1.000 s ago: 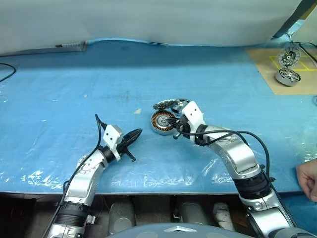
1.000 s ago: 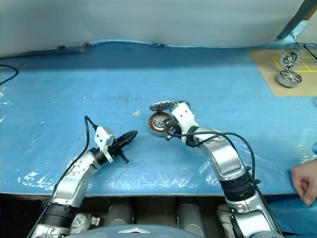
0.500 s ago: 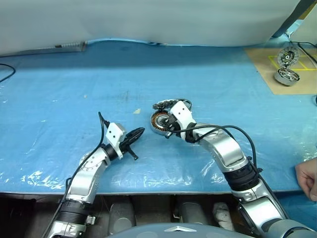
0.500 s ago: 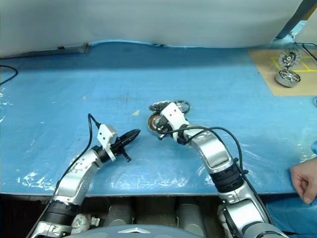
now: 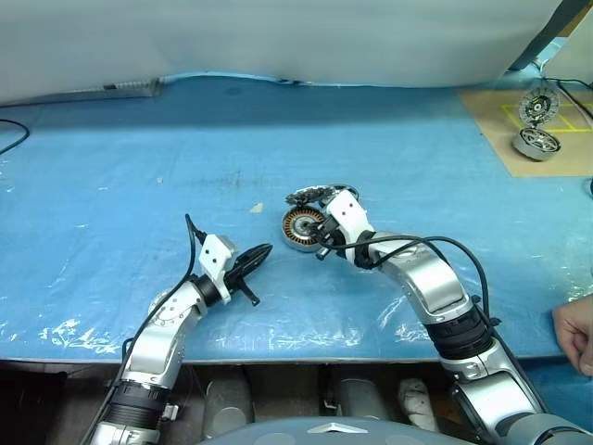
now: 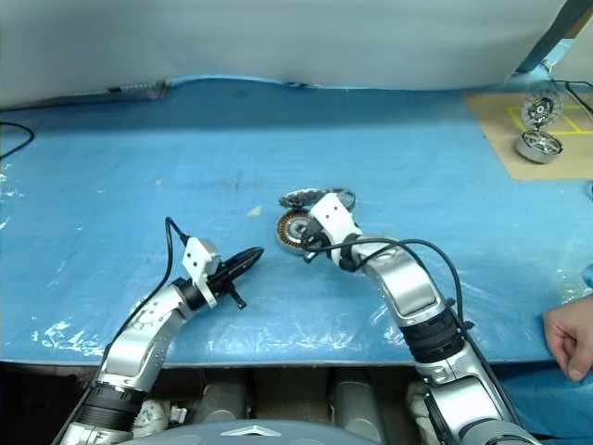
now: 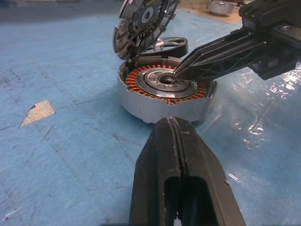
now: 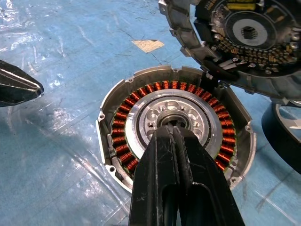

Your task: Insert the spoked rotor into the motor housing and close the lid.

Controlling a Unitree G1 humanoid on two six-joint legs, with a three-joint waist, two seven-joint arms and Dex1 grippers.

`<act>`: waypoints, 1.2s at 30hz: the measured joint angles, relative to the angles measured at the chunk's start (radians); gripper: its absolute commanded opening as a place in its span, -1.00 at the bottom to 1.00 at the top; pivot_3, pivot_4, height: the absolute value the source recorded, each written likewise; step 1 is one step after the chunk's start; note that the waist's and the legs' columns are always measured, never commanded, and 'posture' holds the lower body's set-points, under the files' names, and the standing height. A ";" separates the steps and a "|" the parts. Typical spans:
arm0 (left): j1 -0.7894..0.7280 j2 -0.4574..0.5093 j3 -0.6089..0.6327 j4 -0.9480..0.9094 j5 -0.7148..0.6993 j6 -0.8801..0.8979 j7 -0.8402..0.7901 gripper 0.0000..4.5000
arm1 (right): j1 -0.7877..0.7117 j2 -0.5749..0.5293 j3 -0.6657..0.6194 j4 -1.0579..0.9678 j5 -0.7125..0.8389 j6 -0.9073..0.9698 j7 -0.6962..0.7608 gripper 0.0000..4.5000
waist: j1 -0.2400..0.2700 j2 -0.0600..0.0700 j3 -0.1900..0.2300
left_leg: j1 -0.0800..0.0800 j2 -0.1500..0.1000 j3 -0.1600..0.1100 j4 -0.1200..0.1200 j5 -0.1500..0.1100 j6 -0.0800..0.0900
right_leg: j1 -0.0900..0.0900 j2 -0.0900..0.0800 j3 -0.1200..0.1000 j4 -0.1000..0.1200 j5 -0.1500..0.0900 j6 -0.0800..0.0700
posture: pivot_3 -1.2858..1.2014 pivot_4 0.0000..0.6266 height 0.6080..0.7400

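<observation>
Head views: the motor housing (image 5: 301, 228) sits mid-worktop (image 5: 111, 167), the lid (image 5: 308, 196) raised at its 12 o'clock edge. The left gripper (image 5: 260, 252), at its 8 o'clock, is closed and empty.

Left wrist view: the spoked rotor (image 7: 170, 44) lies behind the housing.

Right wrist view: the right gripper (image 8: 170, 133), closed and empty, points at the silver centre.

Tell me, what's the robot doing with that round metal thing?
It's putting a little motor together. The motor housing sits open on the blue table, with its lid tipped up behind it. The right hand, shut and holding nothing, pokes its tip at the housing's silver centre. The spoked rotor lies behind the housing, not in yet. The left hand, shut too, waits close by.
</observation>
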 measured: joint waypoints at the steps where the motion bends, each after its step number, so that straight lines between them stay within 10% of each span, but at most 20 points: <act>1: 0.000 -0.001 0.000 0.004 0.000 -0.001 0.000 -1.00 | 0.000 0.000 -0.004 0.000 -0.001 0.002 -0.004 -0.97 | 0.000 0.000 0.000 | 0.000 0.000 0.000 0.000 0.000 0.000 | 0.000 0.000 0.000 0.000 0.000 0.000 | 0.03 -0.52 1.00; 36: -0.001 -0.016 -0.001 0.103 0.004 -0.086 -0.021 -1.00 | -0.048 -0.013 0.023 0.025 -0.047 0.030 0.015 -0.97 | 0.002 0.000 0.000 | 0.002 0.000 0.000 0.001 0.000 0.000 | 0.001 0.000 0.000 0.001 0.000 0.000 | 0.03 -0.52 1.00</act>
